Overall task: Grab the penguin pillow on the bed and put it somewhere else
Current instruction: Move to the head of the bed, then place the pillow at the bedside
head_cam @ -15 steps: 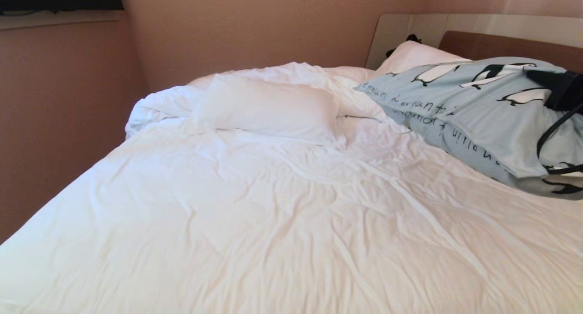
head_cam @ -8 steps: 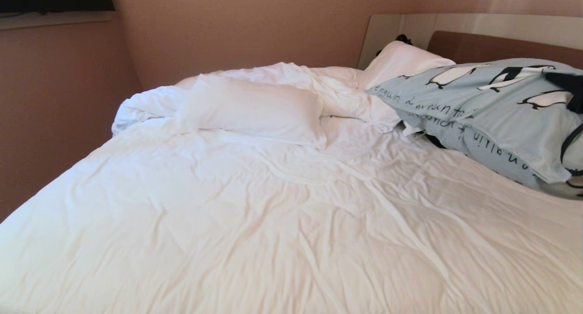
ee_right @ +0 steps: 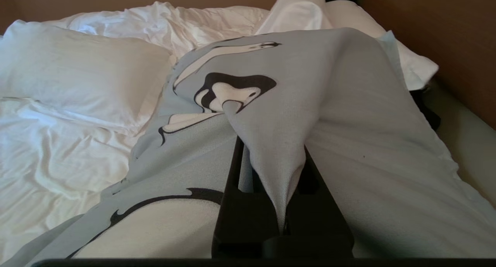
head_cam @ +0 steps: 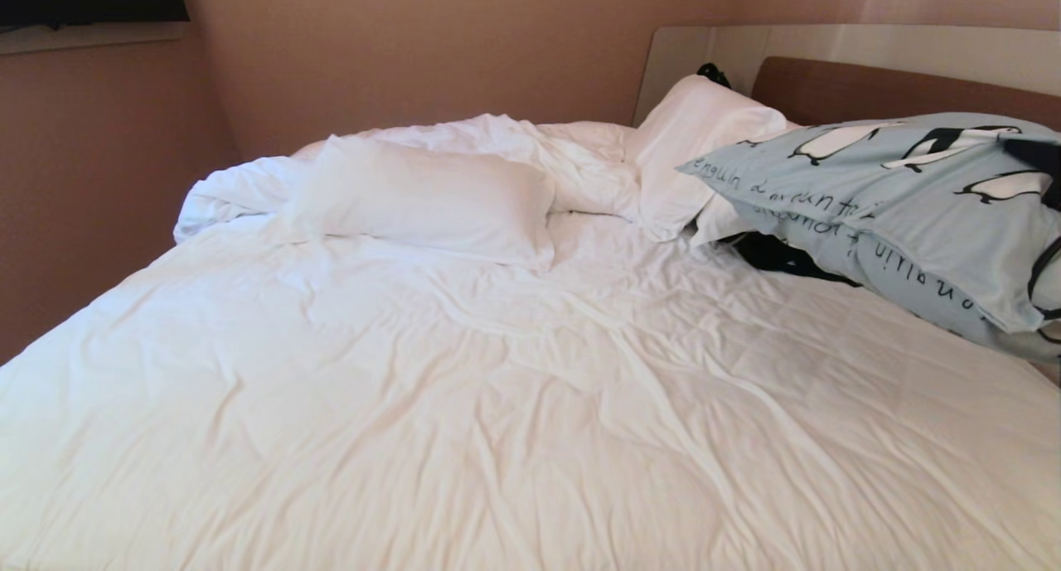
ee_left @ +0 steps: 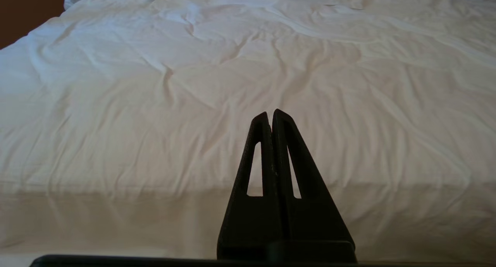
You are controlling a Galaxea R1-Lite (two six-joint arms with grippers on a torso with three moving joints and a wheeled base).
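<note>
The penguin pillow (head_cam: 895, 215), light blue with black-and-white penguins and dark script, hangs tilted above the right side of the bed (head_cam: 497, 405); its left end is clear of the duvet. My right gripper (head_cam: 1036, 152) shows only as a black shape at the view's right edge. In the right wrist view this gripper (ee_right: 271, 150) is shut on a pinched fold of the penguin pillow (ee_right: 348, 104), and fabric covers its fingertips. My left gripper (ee_left: 271, 114) is shut and holds nothing, over the near edge of the bed (ee_left: 155, 104).
A white pillow (head_cam: 423, 198) lies at the back left on bunched duvet. Another white pillow (head_cam: 692, 140) leans against the brown headboard (head_cam: 870, 86). A dark thing (head_cam: 779, 256) lies under the lifted pillow. A pinkish wall (head_cam: 99, 181) runs along the bed's left side.
The whole view has shifted, so the bed sits further left. The penguin pillow has moved right, uncovering the leaning white pillow and the dark thing beneath it.
</note>
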